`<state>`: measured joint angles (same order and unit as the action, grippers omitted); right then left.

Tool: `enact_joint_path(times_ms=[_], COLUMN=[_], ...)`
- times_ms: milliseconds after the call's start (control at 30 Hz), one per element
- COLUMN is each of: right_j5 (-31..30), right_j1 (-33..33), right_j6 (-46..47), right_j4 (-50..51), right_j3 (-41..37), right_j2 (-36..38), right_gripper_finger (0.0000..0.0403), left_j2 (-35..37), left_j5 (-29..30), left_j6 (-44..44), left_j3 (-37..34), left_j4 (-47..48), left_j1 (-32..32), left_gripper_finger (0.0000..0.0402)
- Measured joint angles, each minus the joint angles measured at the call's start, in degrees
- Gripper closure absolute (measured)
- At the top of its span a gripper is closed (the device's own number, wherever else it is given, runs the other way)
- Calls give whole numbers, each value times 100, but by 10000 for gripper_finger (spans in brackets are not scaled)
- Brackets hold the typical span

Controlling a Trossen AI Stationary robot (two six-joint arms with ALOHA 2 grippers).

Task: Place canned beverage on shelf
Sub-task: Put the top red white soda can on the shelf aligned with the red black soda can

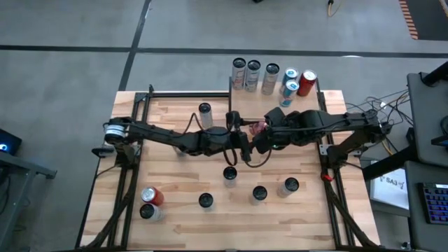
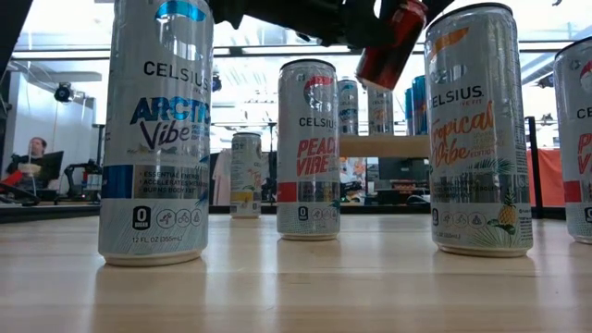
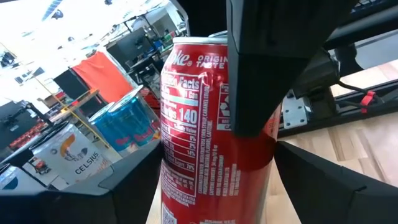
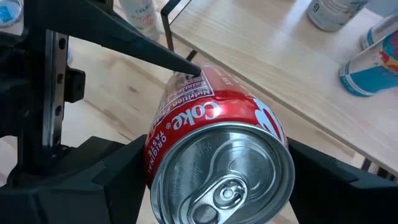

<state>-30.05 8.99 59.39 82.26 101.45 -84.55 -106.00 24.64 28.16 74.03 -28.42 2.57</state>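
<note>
Nearest you in the low view stand three tall cans on the desk (image 2: 296, 277): the Arctic Vibe can (image 2: 155, 129) at the left of the frame, the Peach Vibe can (image 2: 308, 148) at centre and the Tropical Vibe can (image 2: 478, 129) at the right. Above them, at the top of that frame, you see the red Coke can (image 2: 391, 42) tilted in mid-air, clear of the desk.

In the high view the two arms meet at mid-frame. Your left gripper (image 1: 245, 145) and your right gripper (image 1: 260, 134) both reach the Coke can there, though from above it shows only as a small reddish patch. The right wrist view shows the can's top end-on, with dark jaws on both sides of the body, so the right jaws grip the can. In the left wrist view the left jaws also sit against its sides, and another dark finger (image 3: 273, 68) lies across its label; the left grip looks firm, but I cannot be certain.

Farther off, at the upper centre of the high view, you find the shelf (image 1: 276, 100), carrying six cans.
</note>
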Motion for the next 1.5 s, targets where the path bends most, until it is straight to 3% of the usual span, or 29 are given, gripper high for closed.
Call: enact_joint_path(times_ms=[233, 633, 1000, 1233, 1400, 1500], right_j5=[-33, -37, 13, -43, -87, -444], right_j1=[-2, 0, 0, -2, 42, 181], right_j6=[-76, -157, -207, -375, -607, -948], right_j4=[-34, -460, -563, -699, -755, -873], right_j3=[0, 0, 0, 33, 168, 310], right_j2=[0, 0, 0, 14, 136, 252], right_gripper_finger=[110, 110, 110, 45, 35, 34], left_j2=[-11, -11, -15, -6, 232, 606], left_j5=[55, -8, 286, 339, 141, -181], left_j6=[-43, 43, 86, 22, -78, -163], left_j3=[21, 21, 21, -3, -254, -594], left_j4=[14, -60, 24, 92, 145, 96], left_j1=[-41, -55, -50, -52, -63, -72], left_gripper_finger=[105, 63, 116, 116, 116, 116])
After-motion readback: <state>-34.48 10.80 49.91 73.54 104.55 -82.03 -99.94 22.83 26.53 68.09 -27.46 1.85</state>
